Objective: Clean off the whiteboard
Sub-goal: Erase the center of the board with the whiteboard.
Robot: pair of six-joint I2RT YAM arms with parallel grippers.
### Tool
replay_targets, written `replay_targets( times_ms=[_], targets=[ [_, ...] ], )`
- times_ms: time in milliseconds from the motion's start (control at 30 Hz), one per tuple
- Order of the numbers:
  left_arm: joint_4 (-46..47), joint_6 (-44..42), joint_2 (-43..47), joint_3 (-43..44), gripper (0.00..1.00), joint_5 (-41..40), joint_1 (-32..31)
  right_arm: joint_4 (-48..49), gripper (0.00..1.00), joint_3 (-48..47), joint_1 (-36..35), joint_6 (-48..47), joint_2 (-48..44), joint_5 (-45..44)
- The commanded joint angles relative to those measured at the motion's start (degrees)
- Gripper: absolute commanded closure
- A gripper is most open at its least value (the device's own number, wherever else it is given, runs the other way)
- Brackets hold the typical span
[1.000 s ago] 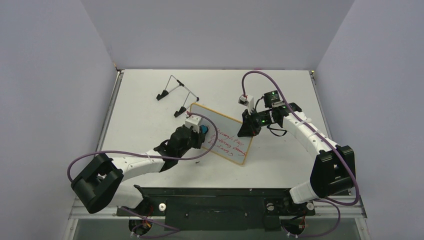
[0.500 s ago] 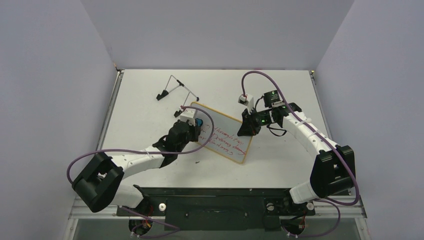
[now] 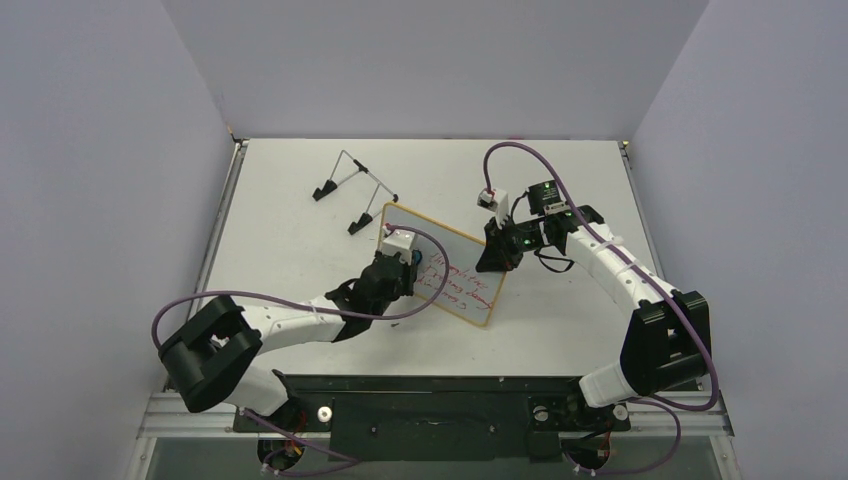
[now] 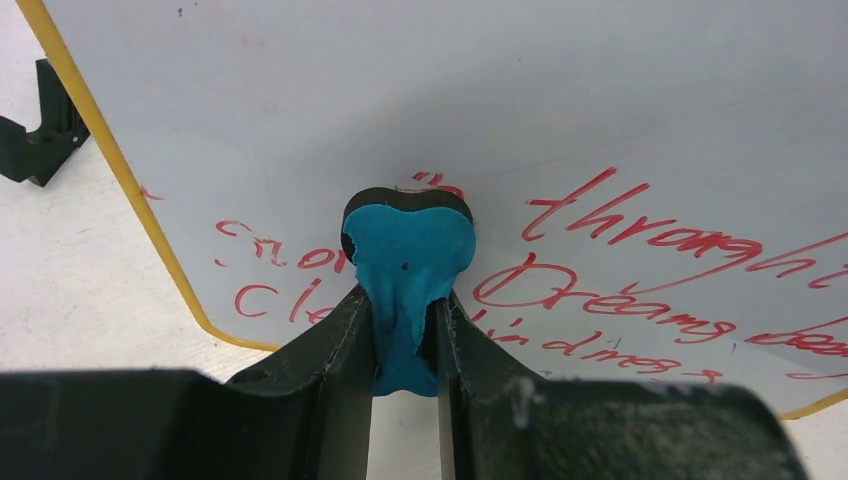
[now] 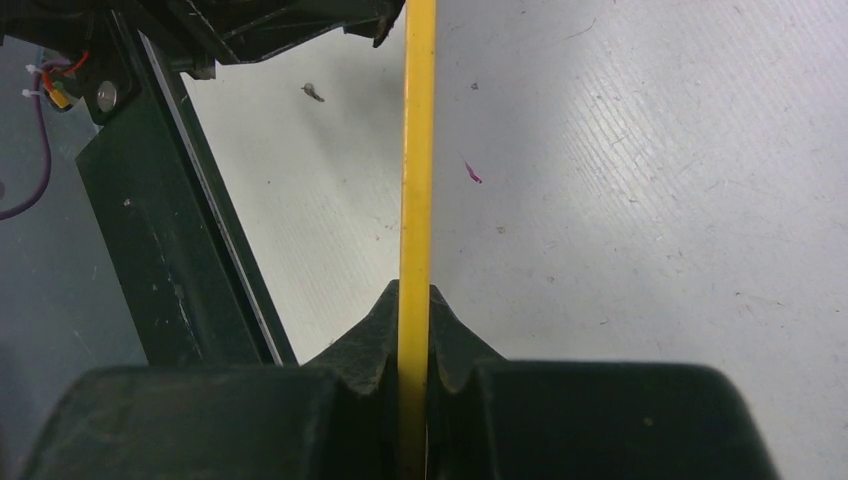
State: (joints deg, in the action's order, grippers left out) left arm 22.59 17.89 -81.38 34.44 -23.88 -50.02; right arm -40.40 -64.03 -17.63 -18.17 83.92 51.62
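Plainly, erasing looks barely begun: the whiteboard [image 3: 450, 245], mid-table, is blank toward twelve o'clock, with red writing across its lower half left to wipe. The left gripper [image 4: 403, 305] pinches a blue eraser [image 4: 410, 240] against it, and the right gripper [image 5: 415, 300] clamps its three-o'clock edge. A wire stand [image 3: 352, 180] sits at eleven o'clock, out of the way.

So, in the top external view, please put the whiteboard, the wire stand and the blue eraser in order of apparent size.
1. whiteboard, clearly the largest.
2. wire stand, a smaller outline of thin wire.
3. blue eraser, the smallest; the left hand hides most of it.
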Motion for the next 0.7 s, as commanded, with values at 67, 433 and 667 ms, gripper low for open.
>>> replay_targets(
  times_ms=[67,433,667],
  targets=[
    [-0.3,1.7,-1.6,3.5,1.00,-5.2,-1.2,-0.5,1.00,-0.8,-0.7,-0.8,-0.8,0.6],
    [-2.0,3.3,0.6,3.3,1.00,-5.3,5.6,-0.6,1.00,-0.8,-0.7,-0.8,-0.8,0.7],
    [3.3,0.6,-1.5,2.7,1.00,-1.0,0.6,-0.6,1.00,-0.7,-0.7,-0.8,-0.5,0.7]
  ],
)
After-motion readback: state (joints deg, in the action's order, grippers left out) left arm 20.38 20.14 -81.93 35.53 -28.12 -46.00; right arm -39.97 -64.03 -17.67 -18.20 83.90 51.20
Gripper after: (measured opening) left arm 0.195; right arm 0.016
